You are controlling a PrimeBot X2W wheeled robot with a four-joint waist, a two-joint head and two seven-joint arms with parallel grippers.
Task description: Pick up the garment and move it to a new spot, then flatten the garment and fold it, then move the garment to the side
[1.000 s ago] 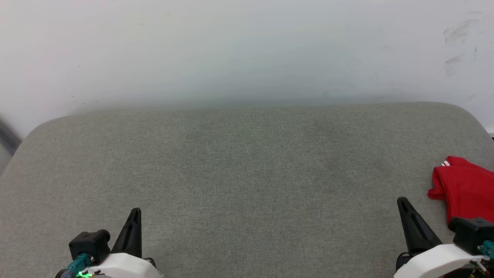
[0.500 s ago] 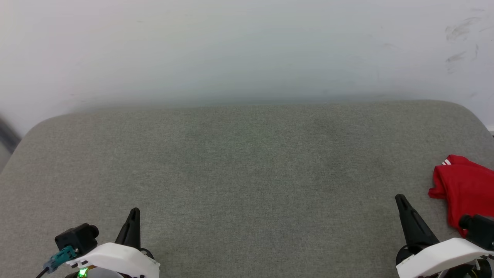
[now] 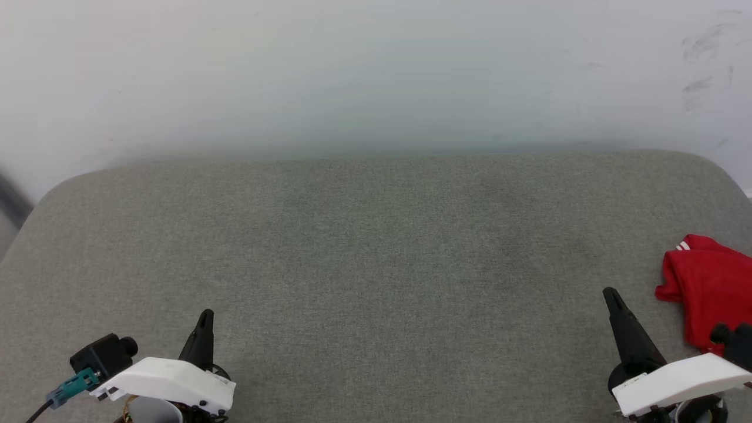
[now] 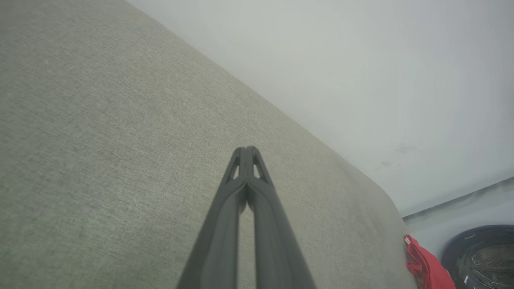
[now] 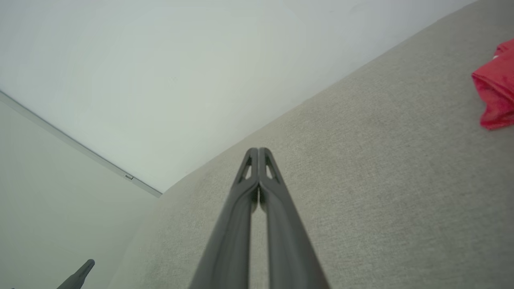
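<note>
Soft, even, bright light; faint shadows; wrist views blurred near lens

forearm shells (image 3: 170, 382): white | end effector fingers (image 4: 221, 233): black, tapered, slotted | plug (image 3: 73, 386): teal

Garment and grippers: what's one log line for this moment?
garment: right edge of cushion | left gripper: shut, empty | right gripper: shut, empty

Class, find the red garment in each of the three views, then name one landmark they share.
Head view: garment at the right edge, below the middle.
Left wrist view: bottom right corner.
Right wrist view: upper right edge.
Shared landmark: grey cushion against white wall.
</note>
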